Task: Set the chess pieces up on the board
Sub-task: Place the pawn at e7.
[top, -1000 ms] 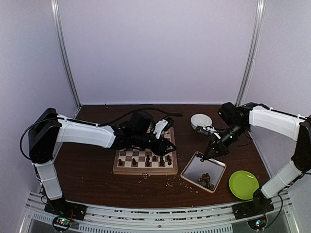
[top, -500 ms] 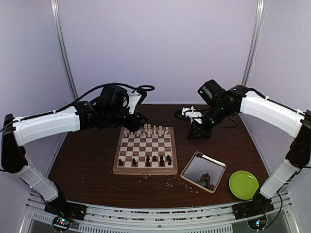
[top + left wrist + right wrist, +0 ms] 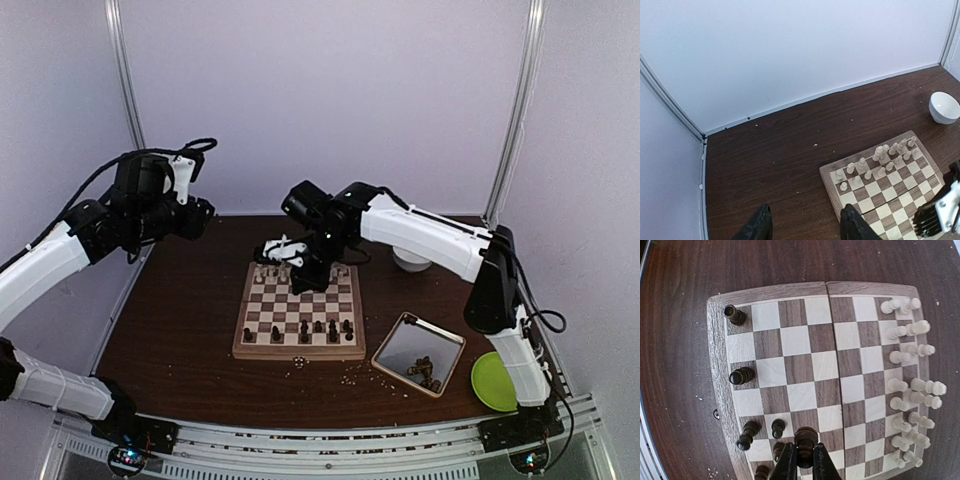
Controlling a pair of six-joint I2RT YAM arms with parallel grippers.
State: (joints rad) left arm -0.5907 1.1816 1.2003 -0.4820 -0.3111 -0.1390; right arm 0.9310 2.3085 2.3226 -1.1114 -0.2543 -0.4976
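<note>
Chess pieces (image 3: 741, 375): only the right wrist view shows one dark piece (image 3: 805, 436) clamped in the right gripper (image 3: 803, 449); left gripper (image 3: 807, 226) gapes, empty; sixteen cream pieces (image 3: 900, 385) occupy one board (image 3: 717, 390).

Robot lab test cell: plain white panel walls (image 3: 320, 100) close off the far, left and right edges of the dark wooden tabletop (image 3: 180, 340). Metal uprights (image 3: 127, 100) stand at the far corners, and an aluminium rail (image 3: 320, 445) runs along the near edge.
</note>
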